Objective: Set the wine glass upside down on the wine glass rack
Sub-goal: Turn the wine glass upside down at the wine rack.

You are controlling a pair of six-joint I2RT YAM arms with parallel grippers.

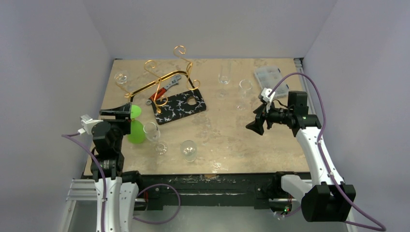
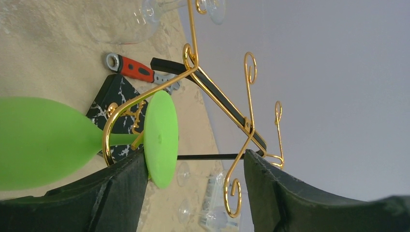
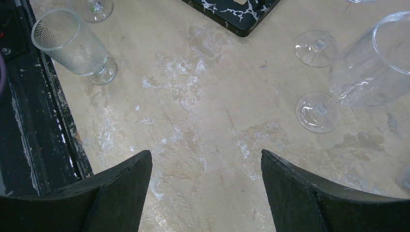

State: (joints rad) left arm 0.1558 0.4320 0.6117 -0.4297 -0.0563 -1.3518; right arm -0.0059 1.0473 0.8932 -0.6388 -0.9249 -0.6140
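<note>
The green wine glass (image 2: 38,140) has its stem in the end loop of the gold wire wine glass rack (image 2: 220,94). Its flat foot (image 2: 162,137) is on one side of the wire and its bowl on the other. My left gripper (image 2: 195,159) stands open around the foot. The foot's rim lies against the left finger (image 2: 121,193), and the other finger is well clear. In the top view the wine glass (image 1: 136,130) hangs at the rack's (image 1: 145,88) near-left end, beside the left gripper (image 1: 120,116). My right gripper (image 3: 207,159) is open and empty over bare tabletop, seen at mid-right (image 1: 255,124).
A black white-veined board (image 1: 179,106) and a red-handled wrench (image 1: 167,87) lie under the rack. Several clear glasses stand around, such as one (image 1: 188,150) near the front and one (image 1: 224,72) at the back. A clear box (image 1: 270,76) sits back right. One glass (image 3: 372,67) is upside down.
</note>
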